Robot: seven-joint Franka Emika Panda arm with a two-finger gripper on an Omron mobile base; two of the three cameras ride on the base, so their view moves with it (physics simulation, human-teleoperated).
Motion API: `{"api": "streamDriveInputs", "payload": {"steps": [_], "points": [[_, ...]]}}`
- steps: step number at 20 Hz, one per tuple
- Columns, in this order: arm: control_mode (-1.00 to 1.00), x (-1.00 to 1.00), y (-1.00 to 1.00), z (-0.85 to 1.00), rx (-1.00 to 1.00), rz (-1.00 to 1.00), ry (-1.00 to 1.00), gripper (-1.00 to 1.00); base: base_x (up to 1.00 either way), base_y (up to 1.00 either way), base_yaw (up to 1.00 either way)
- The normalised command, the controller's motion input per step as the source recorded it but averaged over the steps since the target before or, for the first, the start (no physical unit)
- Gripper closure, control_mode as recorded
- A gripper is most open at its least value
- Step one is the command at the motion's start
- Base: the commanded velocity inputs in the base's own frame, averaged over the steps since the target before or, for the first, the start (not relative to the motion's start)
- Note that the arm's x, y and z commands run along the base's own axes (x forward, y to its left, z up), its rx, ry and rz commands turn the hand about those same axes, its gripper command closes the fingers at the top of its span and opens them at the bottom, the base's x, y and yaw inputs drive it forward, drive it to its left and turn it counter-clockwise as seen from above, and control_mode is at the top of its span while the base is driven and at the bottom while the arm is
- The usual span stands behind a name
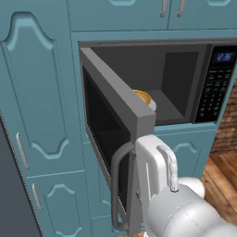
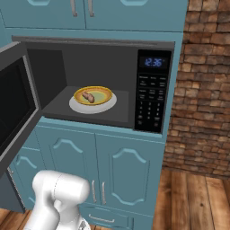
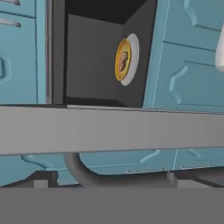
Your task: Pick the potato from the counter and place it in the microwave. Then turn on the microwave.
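Potato [image 2: 88, 97] sits in the yellow bowl [image 2: 105, 93] on the white plate [image 2: 109, 103] inside the microwave [image 2: 90, 54], claw released and empty by the door handle [image 3: 83, 173] at 6 o'clock: next, swing door [image 1: 121, 115] shut, then press keypad [image 2: 151, 101].

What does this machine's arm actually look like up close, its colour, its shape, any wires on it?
The glossy white, rounded robot arm is built of fat, smooth tube-like segments that swell into domed, bulbous joints. A thin pale grey cable loops along its upper flat-sided link and plugs in near a joint. From the right base view the same arm reads as a plain white curved shell, with a small black marking visible low down.
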Motion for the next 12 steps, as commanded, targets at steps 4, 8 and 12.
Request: {"api": "streamDriveInputs", "payload": {"steps": [4, 8, 12], "points": [[-1.0, 0.18, 0.0, -0.11, 0.0, -0.03, 0.0, -1.0, 0.0, 0.0, 0.0], [-1.0, 0.14, 0.0, -0.09, 0.0, -0.03, 0.0, -1.0, 0.0, 0.0, 0.0], [-1.0, 0.1, 0.0, -0.09, 0.0, -0.03, 0.0, -1.0, 0.0, 0.0, 0.0]]}}
